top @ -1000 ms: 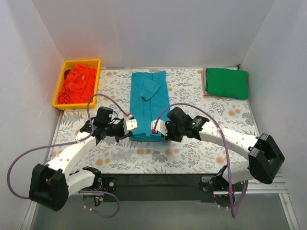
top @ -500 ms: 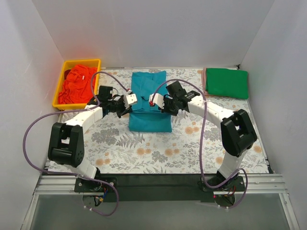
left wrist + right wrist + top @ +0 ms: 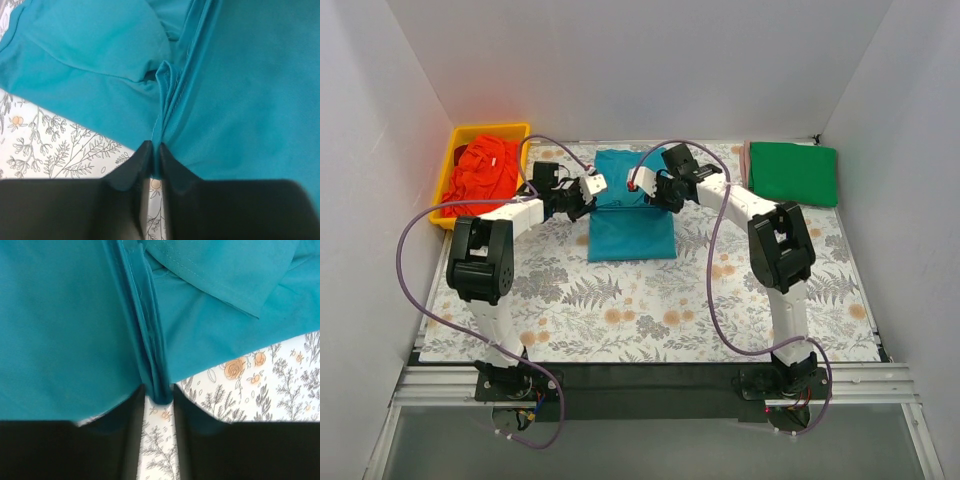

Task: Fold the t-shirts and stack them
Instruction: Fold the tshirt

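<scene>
Two claws, one shirt. Your left claw is clamped tight on a fold at the left edge of the teal shirt, with the hem bunched right between its tips. Your right claw has the matching fold on the right edge. Its fingers stand a bit further apart, but the gathered cloth fills the gap at the tips and touches both sides.

From the top view, both claws sit about midway along the shirt, facing each other across it. The teal shirt lies as a doubled-over rectangle on the sheet, around the middle of the table's far half. The green shirt lies folded flat in the far right corner. The red shirt sits crumpled in the bin at the far left corner.
</scene>
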You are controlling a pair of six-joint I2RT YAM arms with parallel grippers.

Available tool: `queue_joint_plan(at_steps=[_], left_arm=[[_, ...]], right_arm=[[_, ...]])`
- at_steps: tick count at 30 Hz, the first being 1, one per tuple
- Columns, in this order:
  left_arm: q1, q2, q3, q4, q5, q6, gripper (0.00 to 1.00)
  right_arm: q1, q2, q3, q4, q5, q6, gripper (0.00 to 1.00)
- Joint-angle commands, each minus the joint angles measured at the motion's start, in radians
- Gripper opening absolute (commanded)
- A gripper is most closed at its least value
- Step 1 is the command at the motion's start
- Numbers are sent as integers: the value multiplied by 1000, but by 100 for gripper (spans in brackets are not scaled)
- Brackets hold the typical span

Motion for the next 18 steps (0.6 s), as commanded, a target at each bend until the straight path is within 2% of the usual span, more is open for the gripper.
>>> queue_joint_plan(at_steps=[1, 2, 3, 4, 5, 9, 13, 16, 18], left_arm=[[6, 7, 36, 93, -62, -40, 14], [6, 4, 24, 123, -76, -51, 25], [6, 0, 13, 135, -109, -71, 46], [8, -29, 1, 164, -117, -77, 55], [9, -49, -34, 195, -120, -88, 58], [12, -175, -124, 194, -114, -154, 60], [11, -338, -266, 163, -48, -172, 58], [5, -425, -358, 73, 4, -169, 53], [-11, -476, -407, 51, 19, -154, 49]], right_arm=[[-6, 45, 76, 11, 63, 11, 41], [-10, 46, 88, 20, 69, 28, 54], [-19, 39, 90, 26, 72, 54, 65], [-22, 28, 90, 38, 82, 65, 74], [-23, 0, 81, 40, 83, 73, 74], [-36, -113, 7, 43, 65, 99, 73], [-30, -251, -140, 34, -30, 111, 61], [0, -313, -212, -20, -72, 111, 50], [32, -336, -251, -51, -85, 111, 47]])
